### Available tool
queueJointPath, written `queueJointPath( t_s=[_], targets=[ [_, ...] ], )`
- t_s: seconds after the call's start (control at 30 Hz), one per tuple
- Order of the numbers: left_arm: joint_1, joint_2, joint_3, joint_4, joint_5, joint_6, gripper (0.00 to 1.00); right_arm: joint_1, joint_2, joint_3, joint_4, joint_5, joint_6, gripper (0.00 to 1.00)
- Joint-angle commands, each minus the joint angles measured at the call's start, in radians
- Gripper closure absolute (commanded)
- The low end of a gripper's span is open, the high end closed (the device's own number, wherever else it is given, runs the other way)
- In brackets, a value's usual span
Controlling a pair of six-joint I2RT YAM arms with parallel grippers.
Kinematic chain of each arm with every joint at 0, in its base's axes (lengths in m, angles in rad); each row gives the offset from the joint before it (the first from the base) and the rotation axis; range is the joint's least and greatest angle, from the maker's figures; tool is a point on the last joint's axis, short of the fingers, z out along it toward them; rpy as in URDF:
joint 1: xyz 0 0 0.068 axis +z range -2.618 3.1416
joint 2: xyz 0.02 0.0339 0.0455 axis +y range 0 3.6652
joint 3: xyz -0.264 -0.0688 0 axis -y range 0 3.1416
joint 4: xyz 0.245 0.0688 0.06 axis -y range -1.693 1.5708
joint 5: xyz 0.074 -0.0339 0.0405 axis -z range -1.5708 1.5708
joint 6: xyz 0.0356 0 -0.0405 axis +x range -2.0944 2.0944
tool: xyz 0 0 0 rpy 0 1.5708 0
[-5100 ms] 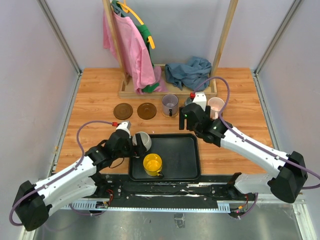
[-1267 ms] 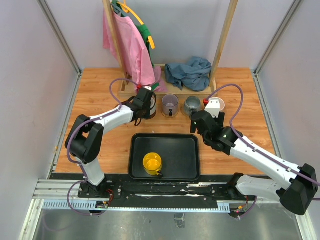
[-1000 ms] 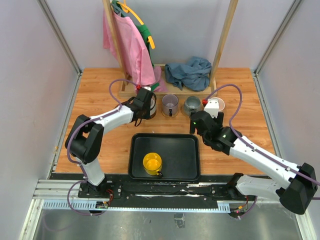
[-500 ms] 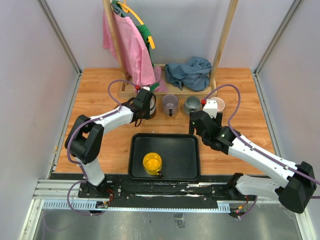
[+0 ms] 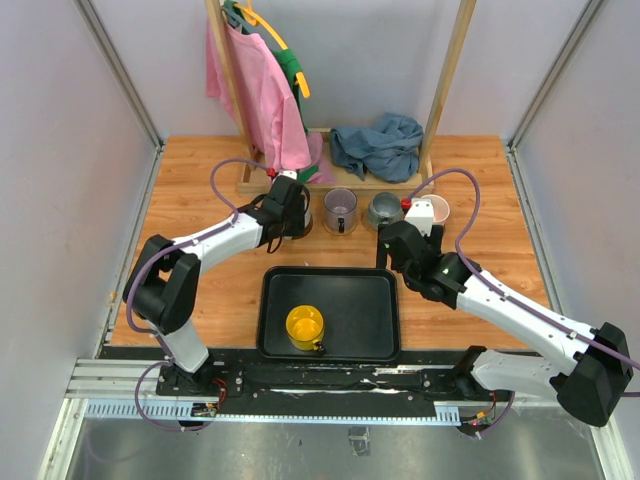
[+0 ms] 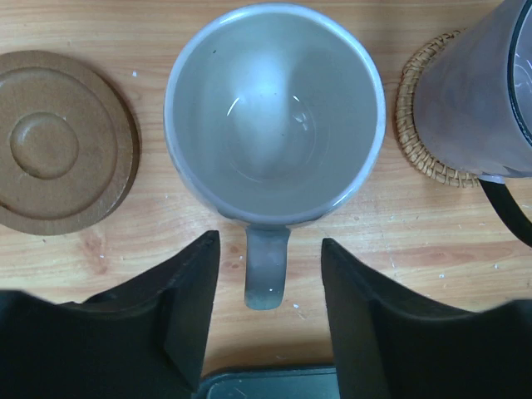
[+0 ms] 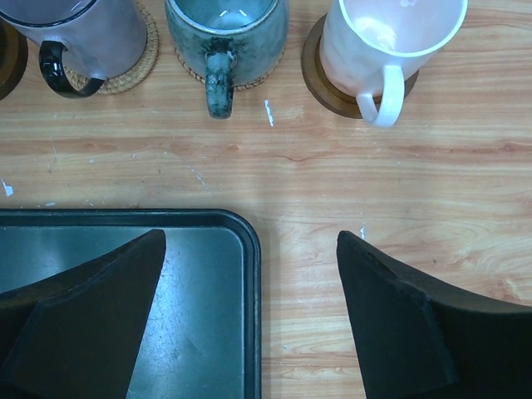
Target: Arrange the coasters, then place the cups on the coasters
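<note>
Our left gripper [image 6: 268, 243] stands partly open astride the white cup's [image 6: 274, 108] handle, touching neither side. That cup hides whatever lies beneath it, beside a bare brown coaster [image 6: 62, 154]. The purple cup [image 6: 474, 91] is cut off at the edge. Our right gripper [image 7: 251, 239] gapes wide above the tray [image 7: 208, 220] corner.

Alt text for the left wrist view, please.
A white cup seen from above, its handle pointing into the open left gripper, untouched. A bare brown coaster lies at picture left; a purple cup on a woven coaster stands right.

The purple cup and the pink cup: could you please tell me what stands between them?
The grey cup stands between them in the row; the right wrist view shows this most clearly.
</note>
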Motion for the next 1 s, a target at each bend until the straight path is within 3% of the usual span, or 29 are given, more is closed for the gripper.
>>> queueJointPath(
  t_s=[0.0,0.17,0.43,0.73,0.97],
  targets=[
    [0.008,-0.028,-0.008,0.002,0.001,-0.006,0.37,-0.015,0.004,-0.01,0.013,-0.001,0.012,0.15],
    [0.008,-0.06,-0.014,-0.008,0.006,-0.008,0.25,-0.015,0.004,-0.007,0.014,0.0,0.008,0.15],
    [0.007,-0.212,-0.08,-0.035,0.037,-0.009,0.2,-0.015,0.013,-0.003,0.033,-0.034,-0.045,0.15],
    [-0.014,-0.453,-0.281,-0.095,0.035,-0.082,0.2,-0.012,-0.029,-0.021,0.202,-0.529,-0.376,0.19],
    [-0.108,-0.637,-0.407,-0.162,-0.015,-0.191,0.2,0.018,0.0,0.027,0.205,-0.809,-0.517,0.26]
  ],
)
